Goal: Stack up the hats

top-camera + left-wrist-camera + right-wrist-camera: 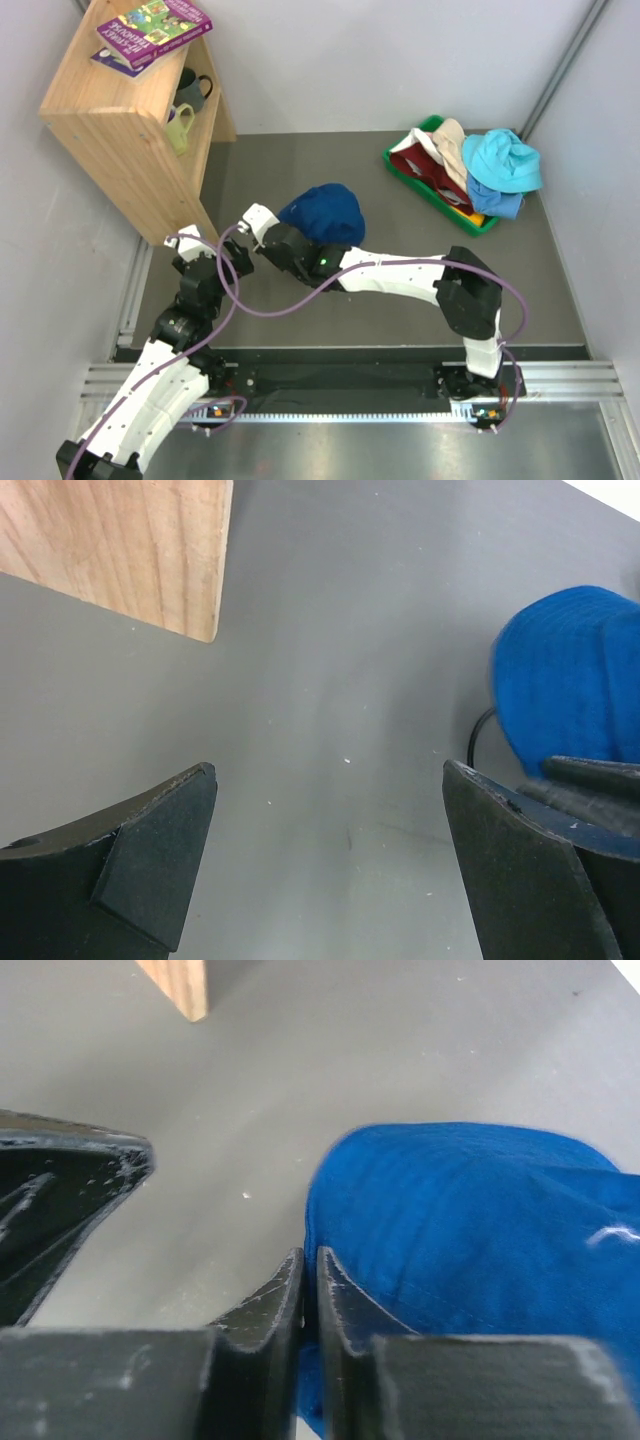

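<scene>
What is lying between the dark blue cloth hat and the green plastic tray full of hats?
Nothing. The top view shows only bare dark grey tabletop between the dark blue cloth hat and the green plastic tray.

Grey table [300, 165]: blue hat [325, 213] centre, green tray [400, 170] far right, wooden shelf [130, 150] left

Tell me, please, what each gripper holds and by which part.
The right gripper appears to pinch the blue hat by its edge; the left gripper, open, holds nothing.
</scene>
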Tool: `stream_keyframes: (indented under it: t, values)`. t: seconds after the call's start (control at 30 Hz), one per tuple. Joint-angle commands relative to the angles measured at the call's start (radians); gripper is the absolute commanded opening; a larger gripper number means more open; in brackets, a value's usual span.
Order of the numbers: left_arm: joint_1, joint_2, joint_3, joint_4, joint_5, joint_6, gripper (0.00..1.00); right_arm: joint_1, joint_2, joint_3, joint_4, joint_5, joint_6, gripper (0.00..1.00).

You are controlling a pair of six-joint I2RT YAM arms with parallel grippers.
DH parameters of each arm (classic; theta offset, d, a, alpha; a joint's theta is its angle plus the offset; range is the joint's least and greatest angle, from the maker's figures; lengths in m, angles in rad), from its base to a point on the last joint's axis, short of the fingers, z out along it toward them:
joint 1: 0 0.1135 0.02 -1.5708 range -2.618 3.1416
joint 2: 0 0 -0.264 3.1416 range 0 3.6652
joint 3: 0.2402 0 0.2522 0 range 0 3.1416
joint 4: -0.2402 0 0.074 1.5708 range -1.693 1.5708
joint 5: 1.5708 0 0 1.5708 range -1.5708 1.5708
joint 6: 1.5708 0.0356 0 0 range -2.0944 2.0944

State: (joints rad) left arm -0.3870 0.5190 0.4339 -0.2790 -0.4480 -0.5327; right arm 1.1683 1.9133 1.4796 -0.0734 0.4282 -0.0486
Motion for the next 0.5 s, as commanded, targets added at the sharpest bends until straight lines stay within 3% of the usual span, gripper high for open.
stream_keyframes:
  t: [0.0, 0.03, 0.13, 0.3, 0.47]
  values:
    - [0.000, -0.005, 0.029, 0.015, -0.043, 0.005, 0.99, -0.004, -0.039, -0.004, 0.015, -0.130, 0.004, 0.43]
    - [0.000, -0.005, 0.028, 0.015, -0.050, 0.005, 0.99, -0.005, -0.066, -0.011, 0.015, -0.150, 0.001, 0.73]
    - [0.000, -0.005, 0.026, 0.018, -0.080, 0.008, 0.99, -0.002, -0.141, -0.089, 0.027, -0.236, -0.007, 0.90]
    - [0.002, -0.001, 0.017, 0.043, -0.104, 0.020, 0.99, 0.011, -0.269, -0.221, 0.012, -0.391, -0.013, 0.94]
    - [0.002, 0.001, 0.000, 0.067, -0.109, 0.037, 0.99, 0.016, -0.492, -0.335, -0.003, -0.402, 0.039, 0.94]
